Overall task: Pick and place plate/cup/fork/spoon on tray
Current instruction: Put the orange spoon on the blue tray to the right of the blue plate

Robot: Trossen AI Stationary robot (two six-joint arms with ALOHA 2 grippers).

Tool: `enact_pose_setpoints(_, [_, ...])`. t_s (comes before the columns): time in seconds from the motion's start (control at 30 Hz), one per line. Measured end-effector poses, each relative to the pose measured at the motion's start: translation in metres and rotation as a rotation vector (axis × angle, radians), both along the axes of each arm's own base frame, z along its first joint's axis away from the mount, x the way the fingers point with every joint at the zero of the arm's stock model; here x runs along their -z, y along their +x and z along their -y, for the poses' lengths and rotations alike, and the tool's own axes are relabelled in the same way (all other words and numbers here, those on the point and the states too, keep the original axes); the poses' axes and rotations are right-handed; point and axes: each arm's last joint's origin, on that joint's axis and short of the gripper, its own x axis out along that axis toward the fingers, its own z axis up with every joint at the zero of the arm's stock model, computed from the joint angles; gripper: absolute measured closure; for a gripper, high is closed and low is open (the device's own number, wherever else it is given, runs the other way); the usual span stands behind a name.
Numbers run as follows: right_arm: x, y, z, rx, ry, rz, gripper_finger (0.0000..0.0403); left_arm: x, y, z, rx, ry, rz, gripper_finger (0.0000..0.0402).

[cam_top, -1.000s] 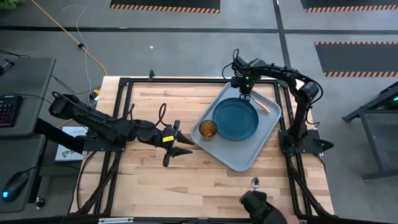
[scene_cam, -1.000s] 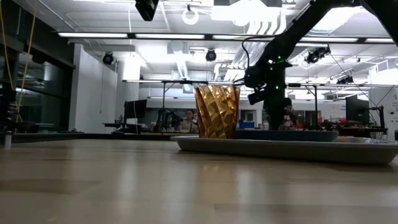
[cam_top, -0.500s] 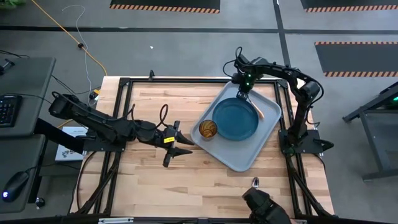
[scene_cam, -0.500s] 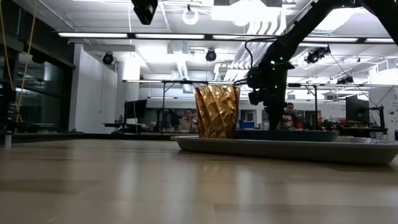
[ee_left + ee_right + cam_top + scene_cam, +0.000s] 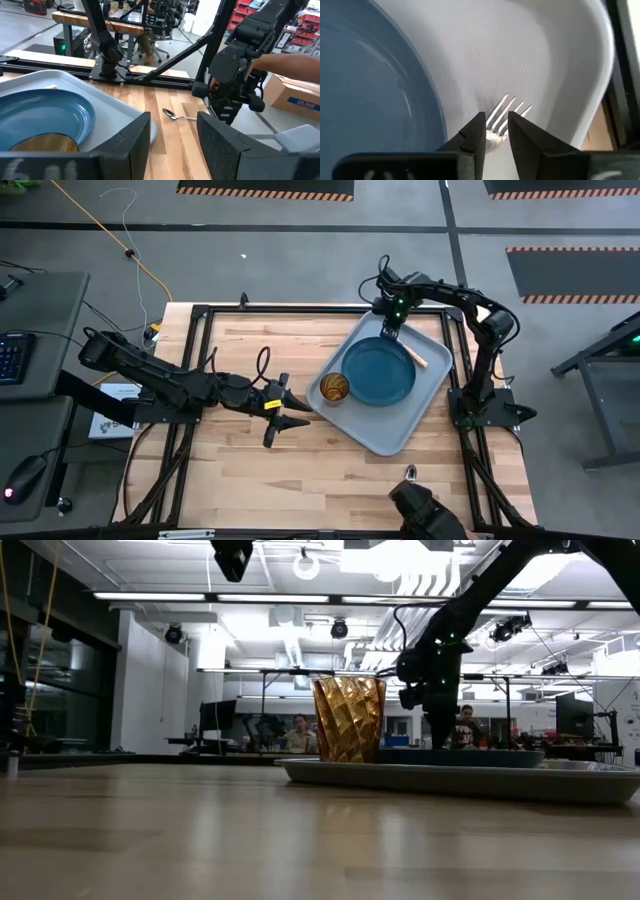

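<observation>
The right gripper [image 5: 496,127] is hovering over the tray [image 5: 425,395], its fingers nearly closed around the neck of the fork [image 5: 507,112], which is lying beside the plate [image 5: 378,372]. The left gripper [image 5: 290,412] is waiting with spread fingers over the table [image 5: 250,470], near the cup [image 5: 334,388].

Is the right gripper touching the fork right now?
Not touching. In the right wrist view the right gripper has its two dark fingers parted around the neck of the fork, with the tines sticking out past them over the tray.
</observation>
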Motion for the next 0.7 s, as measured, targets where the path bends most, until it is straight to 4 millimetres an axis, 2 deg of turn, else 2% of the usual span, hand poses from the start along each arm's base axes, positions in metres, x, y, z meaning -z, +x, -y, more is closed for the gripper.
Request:
enact_pose_setpoints(0.13, [0.005,0.001,0.003,-0.022,-0.029,-0.026,0.0325,0.000,0.000,0.000,-0.002,-0.022,-0.007,0.0252])
enact_pose_setpoints(0.23, [-0.001,-0.001,0.003,-0.055,-0.066,-0.056,0.0325,0.001,0.000,0.000,-0.003,-0.020,-0.014,0.0252])
enact_pose_setpoints(0.37, [-0.030,-0.006,0.003,-0.062,-0.133,-0.053,0.0325,0.001,0.000,-0.001,-0.006,0.028,-0.005,0.0252])
enact_pose_setpoints(0.47, [-0.055,-0.012,-0.001,-0.018,-0.151,0.044,0.0325,0.001,0.001,-0.004,-0.057,0.066,-0.003,0.0252])
enact_pose_setpoints(0.57, [-0.077,-0.017,-0.011,0.031,-0.087,0.202,0.0325,0.005,0.001,-0.008,-0.126,0.088,-0.038,0.0252])
enact_pose_setpoints(0.7, [-0.100,-0.014,-0.036,0.013,0.075,0.373,0.0325,0.007,0.002,-0.017,-0.182,0.100,-0.057,0.0252])
